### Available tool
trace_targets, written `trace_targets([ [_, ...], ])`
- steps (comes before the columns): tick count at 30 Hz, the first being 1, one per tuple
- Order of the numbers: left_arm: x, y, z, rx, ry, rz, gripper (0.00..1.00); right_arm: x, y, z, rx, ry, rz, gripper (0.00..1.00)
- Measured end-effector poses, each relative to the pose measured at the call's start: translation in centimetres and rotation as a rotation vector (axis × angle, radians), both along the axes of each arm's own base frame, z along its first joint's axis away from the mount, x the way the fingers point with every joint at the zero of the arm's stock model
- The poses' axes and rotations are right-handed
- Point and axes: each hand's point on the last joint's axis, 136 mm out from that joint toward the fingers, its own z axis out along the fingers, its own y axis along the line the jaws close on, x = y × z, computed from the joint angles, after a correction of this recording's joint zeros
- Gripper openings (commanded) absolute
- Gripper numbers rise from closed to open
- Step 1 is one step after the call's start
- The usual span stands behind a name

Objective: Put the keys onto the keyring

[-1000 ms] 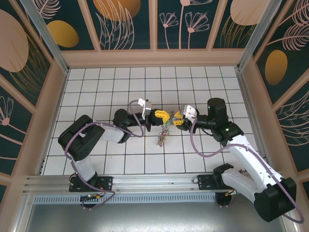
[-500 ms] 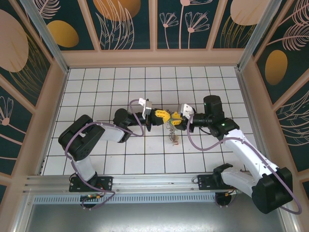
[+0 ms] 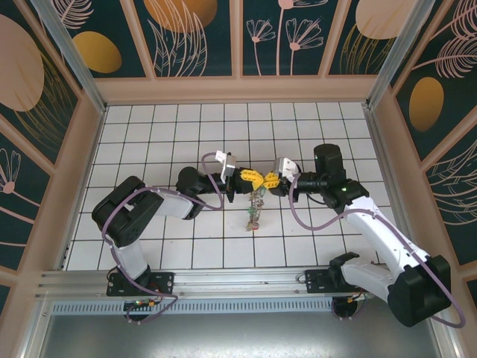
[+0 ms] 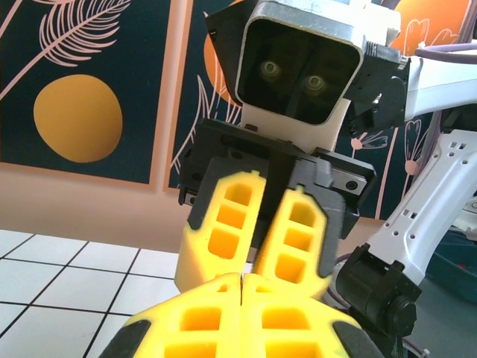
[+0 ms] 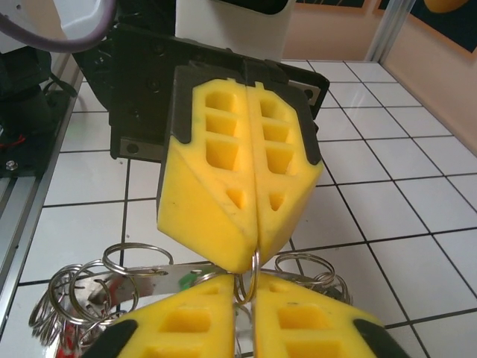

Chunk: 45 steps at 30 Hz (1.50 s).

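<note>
Left hand [image 3: 255, 179], right hand [image 3: 270, 180] tip-to-tip

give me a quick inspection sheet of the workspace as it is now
surface: white tiled table, dry and unmarked as far as can be told
keyring: a thin metal ring pinched at the point where the two claws meet tip to tip
keys: a bunch with small split rings hanging under the claws; a bit of green tag shows, individual keys too small to tell apart
clutter: nothing seen
left claw: shut on the keyring, yellow pads together
right claw: closing on the keyring from the opposite side
cables: purple cables looped along both arms, apart from the keys
surroundings: patterned wall panels on three sides, metal rail at the near edge
</note>
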Motion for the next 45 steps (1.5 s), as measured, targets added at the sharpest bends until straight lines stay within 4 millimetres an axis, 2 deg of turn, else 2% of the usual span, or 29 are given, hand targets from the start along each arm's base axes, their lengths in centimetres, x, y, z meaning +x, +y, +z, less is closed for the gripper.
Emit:
trace_targets([
  [3,0.1,0.0,-0.1,0.002,0.002,0.001,0.00,0.1,0.0,-0.1,-0.005,0.002,0.002,0.10],
  [5,0.1,0.0,-0.1,0.002,0.002,0.001,0.00,0.1,0.0,-0.1,-0.009,0.002,0.003,0.02],
  [8,-0.1,0.0,-0.1,0.006,0.001,-0.007,0.02,0.0,0.0,-0.3,-0.015,0.014,0.003,0.00],
  [11,-0.1,0.0,-0.2,0.008,-0.006,-0.006,0.21,0.0,-0.1,-0.3,-0.025,0.021,0.002,0.00],
  [12,-0.3,0.1,-0.2,0.008,-0.018,-0.004,0.25,0.0,-0.1,-0.3,-0.031,0.019,0.002,0.00],
  [14,-0.5,0.3,0.1,0.013,-0.055,0.010,0.25,0.1,-0.2,-0.7,-0.059,0.026,-0.006,0.00],
  [18,-1.5,0.9,2.0,0.055,-0.208,0.038,0.24,0.3,-0.7,-1.7,-0.126,0.047,-0.024,0.00],
  [21,-1.6,0.8,2.3,0.138,-0.329,0.053,0.24,0.6,-0.8,-2.0,-0.182,0.046,-0.034,0.00],
  [24,-1.0,0.5,0.9,0.236,-0.375,0.060,0.24,0.8,-0.7,-2.1,-0.223,0.034,-0.033,0.00],
  [28,-0.6,0.6,-2.4,0.363,-0.343,0.061,0.26,1.0,-0.7,-2.1,-0.258,0.016,-0.037,0.00],
  [32,0.0,0.9,-4.3,0.441,-0.326,0.084,0.26,1.1,-0.7,-2.0,-0.284,-0.001,-0.039,0.00],
  [45,0.9,0.8,-4.6,0.493,-0.371,0.109,0.24,1.3,0.3,-2.5,-0.350,-0.023,-0.030,0.00],
])
